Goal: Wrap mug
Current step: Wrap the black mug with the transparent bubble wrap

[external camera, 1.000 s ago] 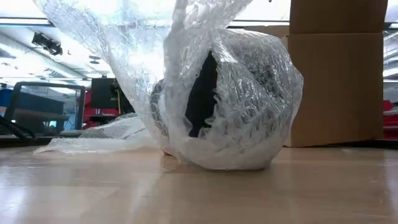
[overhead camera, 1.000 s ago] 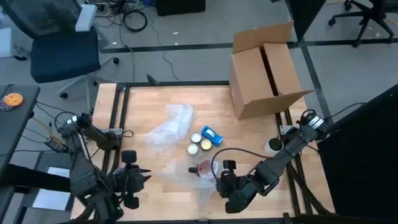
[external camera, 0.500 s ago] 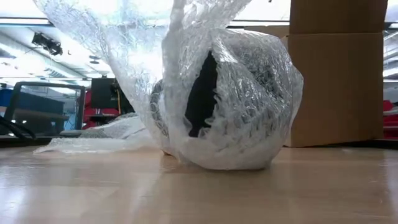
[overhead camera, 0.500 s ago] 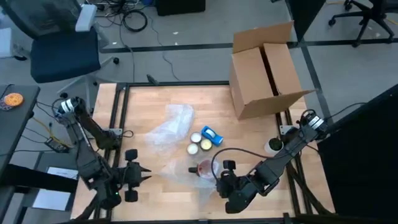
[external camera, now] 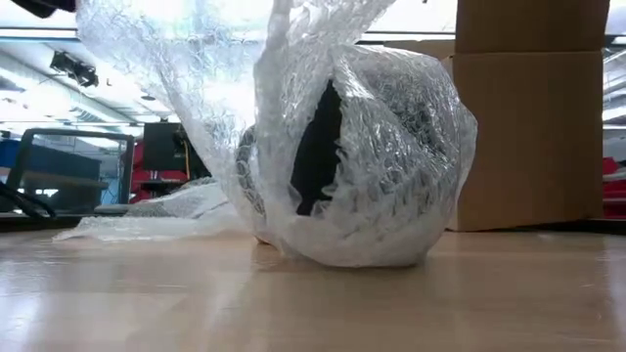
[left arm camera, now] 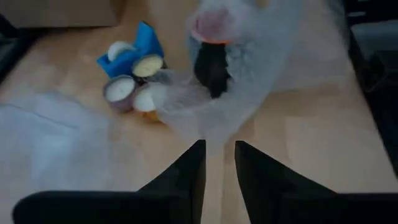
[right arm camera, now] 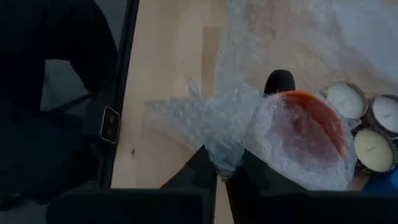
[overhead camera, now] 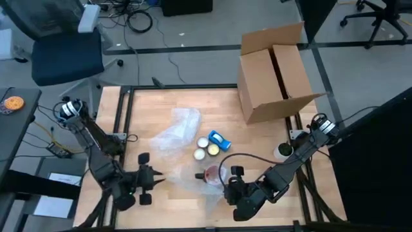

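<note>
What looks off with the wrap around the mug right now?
The clear bubble wrap gapes on one side, leaving the dark mug exposed. The right gripper pinches a wrap corner; the left gripper hovers nearby, holding nothing.

Grey floor beyond wooden table (overhead camera: 257, 96); office chair (overhead camera: 61, 48) and cables (overhead camera: 138, 19) behind it, left side.

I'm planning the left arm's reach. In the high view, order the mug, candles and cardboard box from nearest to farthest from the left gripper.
From the left gripper, at the table's front left:
1. Mug, bubble-wrapped, to its right.
2. Candles, mid-table, slightly farther.
3. Cardboard box, far right corner.
</note>
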`<state>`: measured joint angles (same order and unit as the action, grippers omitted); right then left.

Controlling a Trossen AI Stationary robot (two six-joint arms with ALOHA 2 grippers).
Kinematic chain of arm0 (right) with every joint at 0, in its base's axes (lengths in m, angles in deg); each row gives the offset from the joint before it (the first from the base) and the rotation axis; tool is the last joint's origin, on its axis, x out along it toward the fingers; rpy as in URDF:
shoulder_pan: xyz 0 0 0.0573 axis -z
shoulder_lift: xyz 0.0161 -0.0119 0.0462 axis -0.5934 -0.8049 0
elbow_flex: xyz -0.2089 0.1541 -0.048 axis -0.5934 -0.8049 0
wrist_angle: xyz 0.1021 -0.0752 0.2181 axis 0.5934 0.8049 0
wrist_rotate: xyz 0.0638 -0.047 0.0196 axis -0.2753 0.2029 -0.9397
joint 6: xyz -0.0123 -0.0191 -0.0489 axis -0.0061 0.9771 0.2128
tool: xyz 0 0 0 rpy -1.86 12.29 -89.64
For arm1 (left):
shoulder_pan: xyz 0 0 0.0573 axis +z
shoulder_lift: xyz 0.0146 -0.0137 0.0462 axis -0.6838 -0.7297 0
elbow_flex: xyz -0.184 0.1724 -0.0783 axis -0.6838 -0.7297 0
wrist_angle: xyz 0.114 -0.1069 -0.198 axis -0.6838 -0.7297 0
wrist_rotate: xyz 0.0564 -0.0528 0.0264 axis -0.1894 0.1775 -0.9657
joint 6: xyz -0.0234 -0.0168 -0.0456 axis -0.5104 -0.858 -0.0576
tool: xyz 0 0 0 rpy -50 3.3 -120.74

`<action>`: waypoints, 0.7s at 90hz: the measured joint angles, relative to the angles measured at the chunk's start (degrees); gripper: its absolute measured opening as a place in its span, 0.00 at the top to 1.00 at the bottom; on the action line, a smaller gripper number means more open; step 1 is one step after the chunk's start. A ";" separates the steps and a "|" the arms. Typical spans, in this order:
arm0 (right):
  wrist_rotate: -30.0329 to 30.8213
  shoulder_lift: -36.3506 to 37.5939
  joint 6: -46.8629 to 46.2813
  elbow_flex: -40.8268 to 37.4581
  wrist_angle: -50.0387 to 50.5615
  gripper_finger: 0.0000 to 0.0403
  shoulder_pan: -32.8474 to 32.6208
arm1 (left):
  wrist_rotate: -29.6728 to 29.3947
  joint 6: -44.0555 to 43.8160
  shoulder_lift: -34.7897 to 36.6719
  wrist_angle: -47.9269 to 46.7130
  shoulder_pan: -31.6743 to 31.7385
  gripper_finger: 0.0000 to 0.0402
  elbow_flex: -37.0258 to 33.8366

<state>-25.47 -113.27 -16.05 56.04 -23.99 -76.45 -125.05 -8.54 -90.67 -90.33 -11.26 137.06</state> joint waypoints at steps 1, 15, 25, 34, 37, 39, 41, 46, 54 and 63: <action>0.00 0.00 0.00 0.00 0.00 1.00 0.00 | 0.03 0.02 0.01 0.00 0.12 0.82 0.00; 0.01 0.00 0.00 0.00 0.00 1.00 0.00 | 1.00 1.90 0.01 0.30 1.11 0.82 0.00; 0.01 0.00 -0.11 0.00 -0.01 1.00 0.00 | 0.96 4.82 0.01 1.73 1.76 0.82 0.00; 0.00 0.00 -0.20 0.00 -0.02 1.00 0.00 | 0.68 7.83 0.01 4.34 2.27 0.82 0.00; 0.02 0.00 -0.22 0.00 -0.01 1.00 0.00 | 0.60 8.74 0.01 5.21 2.49 0.82 0.00; 0.01 0.00 -0.24 0.00 -0.03 1.00 0.00 | 0.59 9.25 0.01 5.58 2.67 0.82 0.00; 0.00 0.00 -0.24 0.00 -0.02 1.00 0.00 | 0.60 9.80 -0.01 5.95 2.83 0.82 0.00; 0.02 0.00 -0.24 0.00 -0.02 1.00 0.00 | 0.59 11.11 -0.01 6.43 3.30 0.82 0.00; 0.00 0.00 -0.24 0.00 -0.02 1.00 0.00 | 0.97 12.46 -0.01 6.36 4.19 0.84 0.00; 0.02 0.00 -0.24 0.00 0.00 1.00 0.00 | 1.62 13.58 -0.01 6.80 5.53 0.90 0.00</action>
<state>-25.45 -113.27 -16.29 56.04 -23.99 -76.45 -123.43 5.04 -90.68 -83.53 -5.73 137.06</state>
